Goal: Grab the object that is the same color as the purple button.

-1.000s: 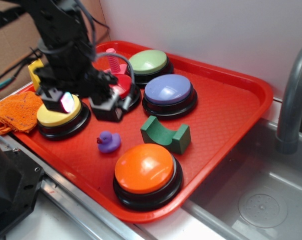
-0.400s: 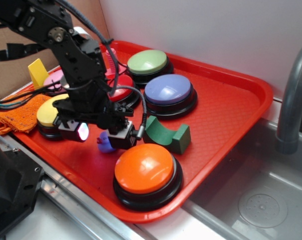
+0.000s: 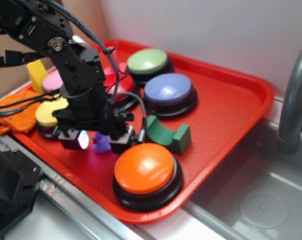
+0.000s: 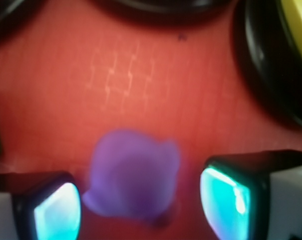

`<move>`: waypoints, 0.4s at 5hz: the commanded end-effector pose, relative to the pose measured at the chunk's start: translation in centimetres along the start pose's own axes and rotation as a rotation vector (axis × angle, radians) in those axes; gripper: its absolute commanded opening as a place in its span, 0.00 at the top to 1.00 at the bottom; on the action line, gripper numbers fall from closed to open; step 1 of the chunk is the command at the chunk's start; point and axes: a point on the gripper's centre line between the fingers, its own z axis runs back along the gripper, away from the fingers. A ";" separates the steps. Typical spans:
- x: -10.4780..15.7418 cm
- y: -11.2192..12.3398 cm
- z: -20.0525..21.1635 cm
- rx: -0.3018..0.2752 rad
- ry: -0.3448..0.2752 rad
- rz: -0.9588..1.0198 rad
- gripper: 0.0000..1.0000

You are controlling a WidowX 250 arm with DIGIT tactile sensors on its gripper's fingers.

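Observation:
The tiny purple rubber duck sits on the red tray, left of the orange button. In the wrist view the duck is a blurred purple shape lying between my two glowing pads, with a gap to the right pad and very little to the left pad. My gripper is open and lowered around the duck, one finger on each side. The purple button, lavender-blue with a black base, stands farther back on the tray.
The orange button is close at front right of the gripper. A green arch block lies to its right. Yellow, pink, red and green buttons stand behind. An orange cloth and a sink flank the tray.
My gripper has moved almost straight down to the duck, and now straddles it near the tray floor.

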 end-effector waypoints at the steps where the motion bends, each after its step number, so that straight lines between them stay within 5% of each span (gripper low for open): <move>1: 0.8 0.0 0.1 -0.007 -0.009 0.007 1.00; 2: 1.1 0.0 0.9 0.027 0.009 -0.024 1.00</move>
